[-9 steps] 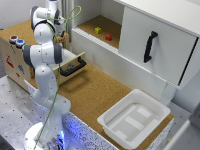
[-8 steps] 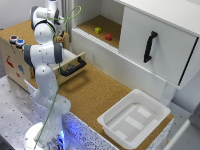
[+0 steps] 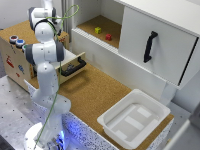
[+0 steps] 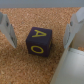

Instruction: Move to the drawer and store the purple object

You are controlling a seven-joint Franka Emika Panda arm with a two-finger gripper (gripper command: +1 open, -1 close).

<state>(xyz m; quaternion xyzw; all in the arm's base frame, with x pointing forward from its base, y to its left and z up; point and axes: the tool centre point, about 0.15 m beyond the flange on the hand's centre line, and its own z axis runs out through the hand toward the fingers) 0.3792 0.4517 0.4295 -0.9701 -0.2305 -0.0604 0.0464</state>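
The purple cube (image 4: 38, 40), marked with yellow letters, lies on a cork surface in the wrist view. My gripper (image 4: 39, 44) is open, with one finger (image 4: 7, 29) on each side of the cube and not touching it. In the exterior view my arm (image 3: 45, 50) reaches up over the top of the wooden box (image 3: 15, 60) at the left; the cube and the fingers are hidden there. The light-wood drawer (image 3: 75, 64) with its black bar handle stands pulled out of the box's side.
A white tray (image 3: 150, 130) sits at the front right. A large white door with a vertical black handle (image 3: 149, 46) stands at the right. A yellow block (image 3: 98, 30) and a red block (image 3: 108, 36) lie in the back recess. The drawer's white inside shows close to the cube.
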